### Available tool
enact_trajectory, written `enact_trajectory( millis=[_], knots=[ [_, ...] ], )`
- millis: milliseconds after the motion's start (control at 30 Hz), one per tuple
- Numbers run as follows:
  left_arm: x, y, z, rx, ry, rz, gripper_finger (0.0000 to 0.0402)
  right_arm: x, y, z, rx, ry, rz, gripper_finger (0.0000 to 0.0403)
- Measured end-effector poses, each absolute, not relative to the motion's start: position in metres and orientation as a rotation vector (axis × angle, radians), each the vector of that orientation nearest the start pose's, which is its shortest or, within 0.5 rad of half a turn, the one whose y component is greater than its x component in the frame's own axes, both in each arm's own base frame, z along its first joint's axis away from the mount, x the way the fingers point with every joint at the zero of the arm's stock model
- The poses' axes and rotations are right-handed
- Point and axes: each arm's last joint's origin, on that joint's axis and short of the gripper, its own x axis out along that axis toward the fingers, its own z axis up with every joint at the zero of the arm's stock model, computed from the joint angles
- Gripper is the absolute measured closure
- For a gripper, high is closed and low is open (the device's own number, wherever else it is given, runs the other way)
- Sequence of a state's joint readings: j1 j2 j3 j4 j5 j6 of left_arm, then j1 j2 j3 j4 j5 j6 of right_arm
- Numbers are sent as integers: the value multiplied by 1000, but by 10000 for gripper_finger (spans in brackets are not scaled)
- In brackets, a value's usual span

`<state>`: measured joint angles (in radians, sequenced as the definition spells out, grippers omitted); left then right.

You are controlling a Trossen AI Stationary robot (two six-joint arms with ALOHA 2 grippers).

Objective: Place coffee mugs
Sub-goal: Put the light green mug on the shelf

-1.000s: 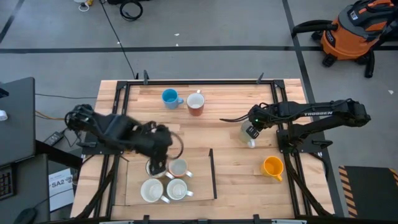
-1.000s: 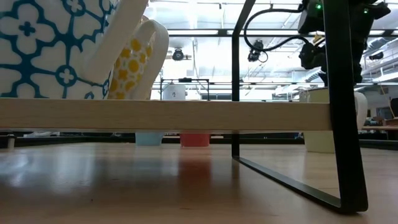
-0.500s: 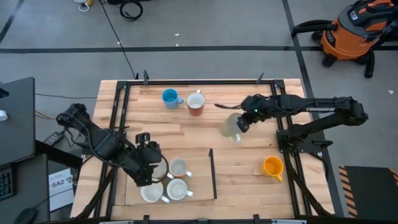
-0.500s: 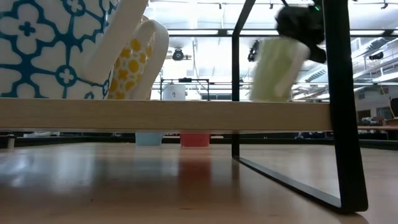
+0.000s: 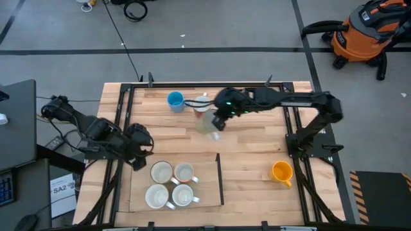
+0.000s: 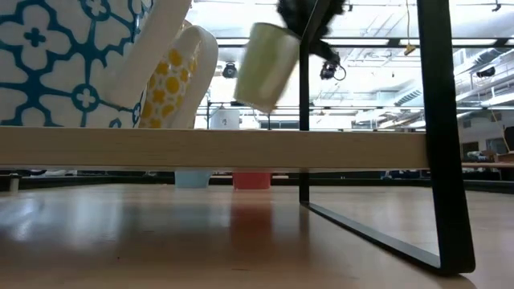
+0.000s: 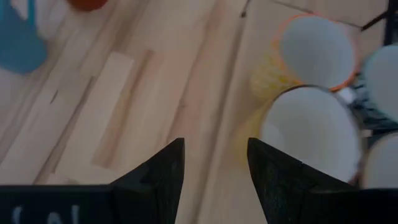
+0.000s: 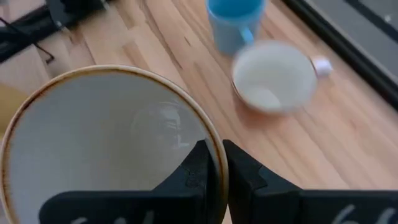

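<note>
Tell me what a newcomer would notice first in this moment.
The right gripper carries a pale mug in the air, tilted, near the blue mug and reddish-brown mug at the table's far edge. Four mugs cluster on the near-left board; the left gripper hovers open beside them.

The wooden table [image 5: 257, 160] carried a blue mug [image 5: 174, 100] and a reddish-brown mug [image 5: 201, 106] near its far edge, an orange-yellow mug [image 5: 281, 172] near its right edge, and four pale mugs [image 5: 172, 183] clustered toward its front-left corner.
</note>
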<state>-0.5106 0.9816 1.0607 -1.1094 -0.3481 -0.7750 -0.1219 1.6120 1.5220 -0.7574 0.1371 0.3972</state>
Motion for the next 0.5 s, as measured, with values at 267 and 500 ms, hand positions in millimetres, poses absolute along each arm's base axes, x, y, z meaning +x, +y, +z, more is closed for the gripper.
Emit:
enact_trajectory(
  millis=[267,500],
  knots=[
    [135,-56,308,-308,916,262,221,416,-53,330,241,800,-269,369],
    [136,-56,305,-307,919,264,221,457,-56,305,169,865,-179,368]
  ],
)
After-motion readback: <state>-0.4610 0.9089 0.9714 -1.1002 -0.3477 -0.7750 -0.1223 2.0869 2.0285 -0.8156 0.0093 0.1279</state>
